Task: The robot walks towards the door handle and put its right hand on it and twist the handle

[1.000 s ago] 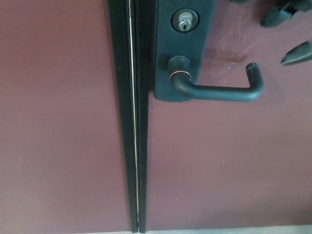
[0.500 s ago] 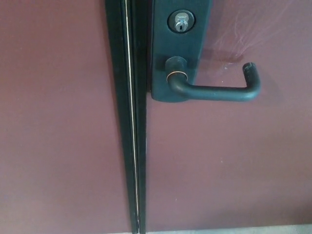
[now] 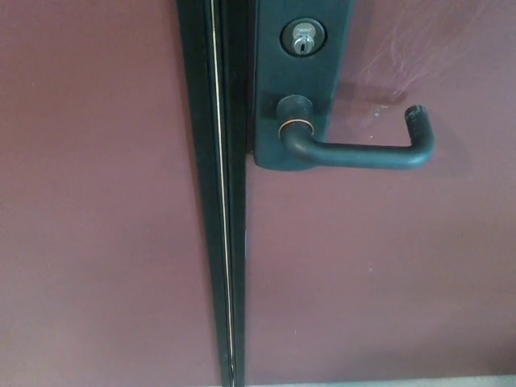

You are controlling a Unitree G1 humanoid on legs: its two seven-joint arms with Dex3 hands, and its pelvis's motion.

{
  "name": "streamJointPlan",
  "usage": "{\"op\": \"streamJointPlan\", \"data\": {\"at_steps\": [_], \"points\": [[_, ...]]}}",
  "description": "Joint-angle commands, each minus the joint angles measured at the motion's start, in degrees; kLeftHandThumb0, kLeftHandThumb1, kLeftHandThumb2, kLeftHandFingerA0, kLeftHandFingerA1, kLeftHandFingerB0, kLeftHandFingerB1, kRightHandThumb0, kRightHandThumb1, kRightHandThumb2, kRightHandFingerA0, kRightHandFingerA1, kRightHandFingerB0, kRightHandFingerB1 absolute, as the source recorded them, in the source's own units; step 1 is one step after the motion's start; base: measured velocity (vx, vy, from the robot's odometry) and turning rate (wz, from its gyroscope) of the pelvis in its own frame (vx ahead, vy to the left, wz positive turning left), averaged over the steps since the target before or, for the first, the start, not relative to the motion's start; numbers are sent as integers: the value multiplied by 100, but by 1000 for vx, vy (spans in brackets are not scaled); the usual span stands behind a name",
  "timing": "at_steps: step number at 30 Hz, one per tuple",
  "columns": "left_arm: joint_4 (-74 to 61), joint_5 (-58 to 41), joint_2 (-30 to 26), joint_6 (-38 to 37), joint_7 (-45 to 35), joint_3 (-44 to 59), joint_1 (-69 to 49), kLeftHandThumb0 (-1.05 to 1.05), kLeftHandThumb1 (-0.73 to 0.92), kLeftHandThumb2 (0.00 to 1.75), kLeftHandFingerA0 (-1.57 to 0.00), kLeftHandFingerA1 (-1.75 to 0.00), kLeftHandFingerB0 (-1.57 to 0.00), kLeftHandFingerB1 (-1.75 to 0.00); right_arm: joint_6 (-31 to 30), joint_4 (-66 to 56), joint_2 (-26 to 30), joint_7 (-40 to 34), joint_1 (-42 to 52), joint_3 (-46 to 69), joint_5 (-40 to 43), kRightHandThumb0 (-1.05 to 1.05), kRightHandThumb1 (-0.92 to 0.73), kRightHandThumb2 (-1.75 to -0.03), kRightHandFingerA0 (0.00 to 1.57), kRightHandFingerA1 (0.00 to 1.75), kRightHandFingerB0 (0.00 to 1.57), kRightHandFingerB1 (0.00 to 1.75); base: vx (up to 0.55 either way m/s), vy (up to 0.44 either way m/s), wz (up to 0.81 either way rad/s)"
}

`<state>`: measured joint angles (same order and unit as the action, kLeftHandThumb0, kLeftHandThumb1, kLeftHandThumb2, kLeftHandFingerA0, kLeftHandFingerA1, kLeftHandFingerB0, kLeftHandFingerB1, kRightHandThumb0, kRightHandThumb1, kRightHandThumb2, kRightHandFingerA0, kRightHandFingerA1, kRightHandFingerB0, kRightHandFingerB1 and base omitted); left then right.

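Two maroon door leaves (image 3: 97, 201) are divided by a black vertical seam (image 3: 222, 201). Right of it, a dark plate (image 3: 302, 81) carries a silver keyhole (image 3: 303, 37) above the door handle (image 3: 355, 151), level, untouched. Neither hand is seen, so fingers cannot be judged.

door (image 3: 379, 274): we see dull maroon, faint pale scuff streaks upper right | door handle (image 3: 363, 153): matte black, thin copper ring at its neck | backplate (image 3: 302, 81): black | keyhole cylinder (image 3: 303, 37): silver in a black ring | vertical strip (image 3: 222, 193): black, thin pale line down the middle | floor sliver (image 3: 403, 382): light grey
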<state>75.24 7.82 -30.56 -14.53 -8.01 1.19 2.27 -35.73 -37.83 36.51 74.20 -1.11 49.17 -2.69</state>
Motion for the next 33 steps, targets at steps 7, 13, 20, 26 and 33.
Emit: {"op": "streamJointPlan", "data": {"at_steps": [7, 13, 20, 26, 33], "points": [[5, -16, 97, 28, -70, 46, 58, -32, 57, 57, -76, -56, -68, -67, 2686, 3193, -2322, -3448, 2127, -1689, -1435, -31, -31, -91, 10, 50, 9, 49, 0, 0, 0], [-20, -54, 147, -58, -80, 68, -70, -31, 59, 58, -75, -56, -66, -67, 3564, 6913, -2435, -6055, 1276, -2575, -2149, -55, -57, -58, 46, 36, 35, 33, 0, 0, 0], [-30, -27, 131, -112, -59, 44, -142, -31, 59, 58, -74, -56, -66, -66, 3787, 8565, -2479, -6860, 1119, -2954, -2183, -51, -60, -59, 46, 36, 37, 33, 0, 0, 0], [-57, 46, 146, -159, 6, -26, -96, -31, 59, 58, -73, -55, -66, -66, 3741, 9550, -2199, -7018, 1054, -3334, -2195, -51, -60, -59, 46, 36, 35, 32, 0, 0, 0], [-57, 83, 167, -142, -12, -69, -57, -31, 59, 58, -74, -56, -67, -66, 3754, 9990, -2081, -7096, 992, -3442, -1978, -45, -63, -59, 44, 36, 32, 31, 0, 0, 0]]}}
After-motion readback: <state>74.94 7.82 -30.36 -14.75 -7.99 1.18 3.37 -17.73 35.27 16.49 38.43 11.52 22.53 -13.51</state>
